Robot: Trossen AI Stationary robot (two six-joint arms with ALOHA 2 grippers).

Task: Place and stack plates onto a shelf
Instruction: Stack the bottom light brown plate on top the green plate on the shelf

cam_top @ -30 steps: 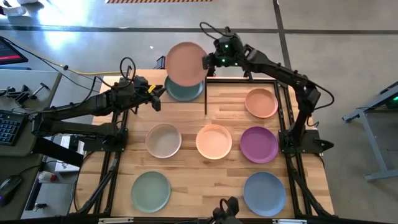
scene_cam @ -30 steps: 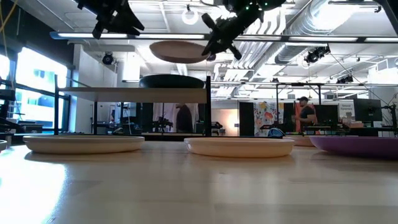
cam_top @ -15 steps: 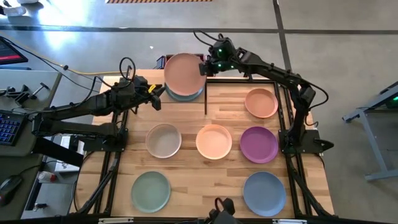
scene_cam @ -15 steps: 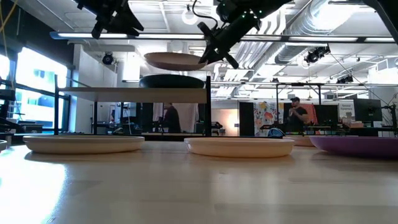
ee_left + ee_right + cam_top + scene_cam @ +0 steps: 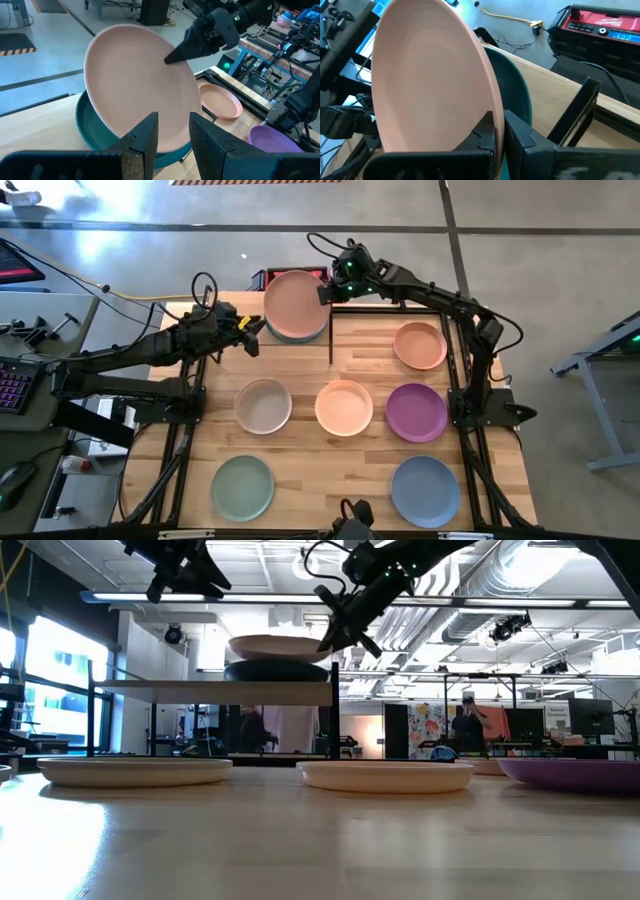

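While the right end effector is clamping its two fingers together on the rim of a pink plate, that plate is hanging over the teal plate sitting on the shelf at the far edge of the surface. Seen from the low view, the pink plate is lying close to level just above the dark shape of the teal plate, and whether the two are touching cannot be told. Seen from the right wrist, the fingers are pinching the pink plate's edge, with the teal plate showing behind it. Near the shelf's left end, the left end effector is hovering with its fingers standing apart and holding nothing, pointing toward the stacked pair. Six more plates are lying on the surface in front of the shelf: a peach plate at the far right, a beige plate, a light orange plate and a purple plate in a middle row, and a sage green plate and a blue plate at the near edge, all lying apart from one another.
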